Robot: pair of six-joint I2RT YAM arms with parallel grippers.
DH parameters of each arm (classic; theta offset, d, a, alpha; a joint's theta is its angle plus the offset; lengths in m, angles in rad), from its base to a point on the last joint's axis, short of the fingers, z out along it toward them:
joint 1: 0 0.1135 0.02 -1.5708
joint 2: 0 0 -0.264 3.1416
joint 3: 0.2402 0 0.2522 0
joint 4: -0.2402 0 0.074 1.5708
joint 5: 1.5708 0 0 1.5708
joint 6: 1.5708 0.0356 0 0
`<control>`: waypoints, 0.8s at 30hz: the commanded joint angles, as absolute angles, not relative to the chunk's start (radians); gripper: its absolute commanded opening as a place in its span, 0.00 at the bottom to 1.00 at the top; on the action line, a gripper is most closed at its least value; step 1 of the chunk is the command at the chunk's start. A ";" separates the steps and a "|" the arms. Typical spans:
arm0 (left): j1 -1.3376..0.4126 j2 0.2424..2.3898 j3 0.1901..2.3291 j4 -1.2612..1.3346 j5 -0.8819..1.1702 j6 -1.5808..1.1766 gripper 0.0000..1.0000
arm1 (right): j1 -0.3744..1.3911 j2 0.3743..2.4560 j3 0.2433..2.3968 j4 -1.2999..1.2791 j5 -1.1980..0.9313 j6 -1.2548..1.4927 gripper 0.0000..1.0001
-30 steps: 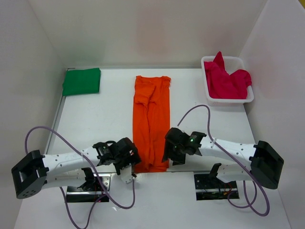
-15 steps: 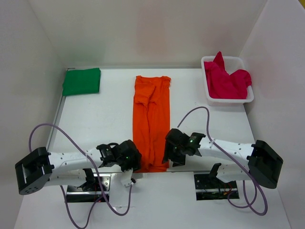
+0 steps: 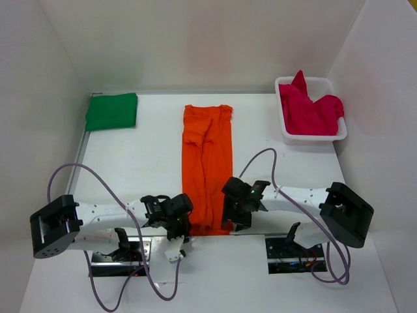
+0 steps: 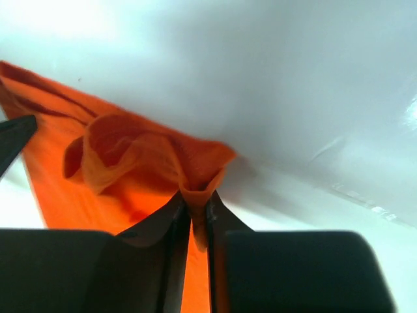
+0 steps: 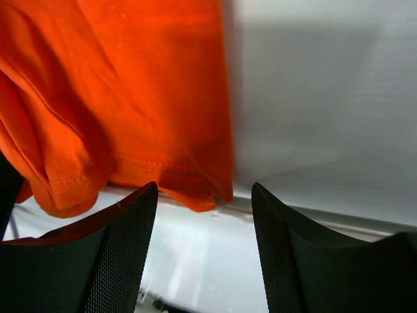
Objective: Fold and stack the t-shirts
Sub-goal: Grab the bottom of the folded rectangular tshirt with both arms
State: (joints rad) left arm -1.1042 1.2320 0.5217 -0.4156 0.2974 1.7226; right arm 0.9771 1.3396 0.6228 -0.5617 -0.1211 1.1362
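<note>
The orange t-shirt [image 3: 207, 163] lies as a long narrow strip down the middle of the table. My left gripper [image 3: 182, 225] is at its near left corner, and the left wrist view shows the jaws [image 4: 195, 199] pinched on a raised fold of the orange cloth [image 4: 130, 163]. At the near right corner my right gripper [image 3: 233, 218] stands open. In the right wrist view the orange hem [image 5: 195, 192] sits just beyond the spread fingertips [image 5: 146, 195]. The green t-shirt [image 3: 112, 111] lies folded at the far left. The magenta-red t-shirt [image 3: 311, 109] is bunched in a basket.
The white basket [image 3: 313, 137] stands at the far right by the wall. White walls close in the table [image 3: 143, 163] on three sides. Metal base plates [image 3: 290, 251] and purple cables [image 3: 71, 176] lie along the near edge.
My left gripper has closed from wide open onto the near left corner of the orange t-shirt. The right gripper has shifted slightly left and stays open.
</note>
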 commanded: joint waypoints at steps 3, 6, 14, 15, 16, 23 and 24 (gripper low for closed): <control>-1.115 1.244 0.541 -0.489 0.407 1.662 0.17 | 0.973 1.407 0.649 -0.518 -0.132 1.118 0.60; -1.115 1.291 0.584 -0.479 0.407 1.536 0.14 | 0.973 1.407 0.649 -0.509 -0.156 1.108 0.29; -1.115 1.260 0.653 -0.480 0.393 1.275 0.06 | 0.948 1.391 0.724 -0.569 -0.156 1.048 0.00; -1.115 1.259 0.672 -0.480 0.370 1.247 0.06 | 0.939 1.382 0.733 -0.580 -0.156 1.037 0.00; -1.102 1.250 0.684 -0.480 0.370 1.197 0.05 | 0.927 1.371 0.755 -0.604 -0.156 1.016 0.00; -0.908 1.270 0.891 -0.590 0.426 1.025 0.05 | 0.732 1.302 0.874 -0.684 -0.199 0.855 0.00; -0.878 1.270 0.914 -0.591 0.443 1.010 0.05 | 0.685 1.302 0.900 -0.684 -0.218 0.832 0.00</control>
